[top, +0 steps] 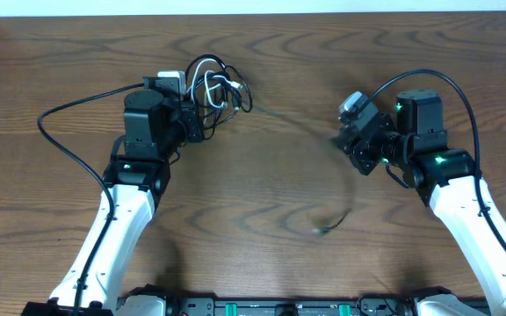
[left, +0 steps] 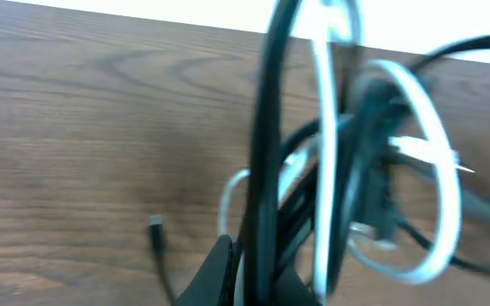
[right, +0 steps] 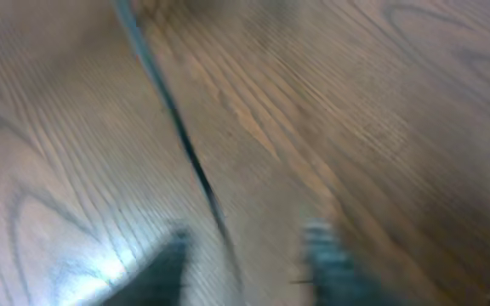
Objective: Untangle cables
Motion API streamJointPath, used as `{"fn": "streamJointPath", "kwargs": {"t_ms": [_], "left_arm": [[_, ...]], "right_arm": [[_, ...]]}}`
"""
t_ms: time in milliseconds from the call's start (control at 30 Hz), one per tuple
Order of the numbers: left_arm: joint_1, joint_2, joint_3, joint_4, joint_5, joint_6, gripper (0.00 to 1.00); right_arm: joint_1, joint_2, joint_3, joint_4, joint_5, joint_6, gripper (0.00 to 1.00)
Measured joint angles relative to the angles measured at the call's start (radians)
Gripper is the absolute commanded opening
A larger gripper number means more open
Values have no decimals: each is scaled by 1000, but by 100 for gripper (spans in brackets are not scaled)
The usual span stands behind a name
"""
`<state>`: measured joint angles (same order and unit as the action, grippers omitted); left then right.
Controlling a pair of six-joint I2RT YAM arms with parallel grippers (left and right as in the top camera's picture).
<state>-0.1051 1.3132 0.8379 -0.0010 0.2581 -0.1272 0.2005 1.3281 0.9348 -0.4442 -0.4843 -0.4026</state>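
A tangle of cables (top: pixel 216 88), black cords with one white cord looped through, lies at the back left of the table. My left gripper (top: pixel 202 112) is at the tangle; in the left wrist view its jaws (left: pixel 258 280) are shut on a black cord, with the white loops (left: pixel 432 187) just beyond. One thin black cable (top: pixel 297 118) runs from the tangle to my right gripper (top: pixel 351 145), then curves down to a loose plug (top: pixel 323 230). The right wrist view is blurred: the jaws (right: pixel 249 259) stand apart with this thin cable (right: pixel 181 140) between them.
A small black plug end (left: pixel 156 231) lies on the wood left of my left jaws. Thick black arm cables loop over the table at the far left (top: pixel 55 132) and above my right arm (top: pixel 437 77). The table's back edge (top: pixel 323 12) is close behind the tangle.
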Motion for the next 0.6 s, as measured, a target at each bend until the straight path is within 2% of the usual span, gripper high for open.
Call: {"fn": "streamJointPath", "kwargs": {"t_ms": [100,267,433,600], "left_arm": [[0,0,0,0,55,2,8],[-2,0,0,1,149,56,8],[-54,0,0,2,315,222,8],[-136,0,0,3,378,344,8]], "right_arm": [[0,0,0,23,-48,10,92],[0,0,0,80,-161,19,91],[0,0,-2,231,-250,177,94],[19,0,-2,289,-264,320,91]]}}
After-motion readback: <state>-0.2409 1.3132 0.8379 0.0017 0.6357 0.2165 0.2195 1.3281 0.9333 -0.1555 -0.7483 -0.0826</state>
